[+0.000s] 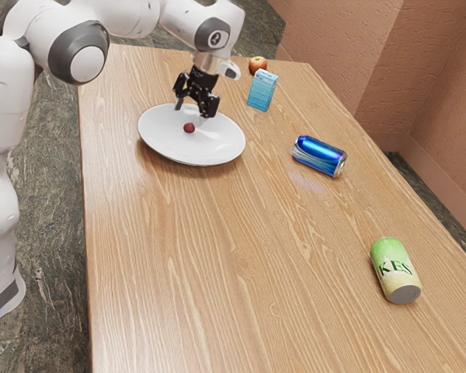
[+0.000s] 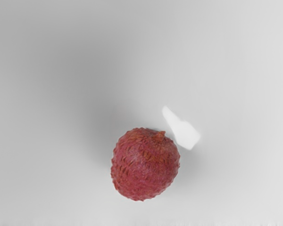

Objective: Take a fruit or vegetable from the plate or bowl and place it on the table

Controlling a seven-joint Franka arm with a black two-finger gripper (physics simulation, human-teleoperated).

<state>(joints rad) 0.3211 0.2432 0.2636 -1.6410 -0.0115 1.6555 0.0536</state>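
My gripper (image 1: 193,110) is over the white plate (image 1: 161,140), with its two fingers spread apart and nothing seen between them. A small dark red fruit (image 1: 189,127) lies on the plate, just below the fingertips in the exterior view. From the wrist camera the fruit (image 2: 145,164) looks round and bumpy like a lychee, with a short stem nub, resting on the pale plate surface (image 2: 226,56) under my hand.
Toward the exterior view's right of the plate are a light blue carton (image 1: 262,90), a reddish round fruit (image 1: 257,65) and a blue can (image 1: 319,155) on its side. A green can (image 1: 395,270) lies farther along the wooden table (image 1: 217,272).
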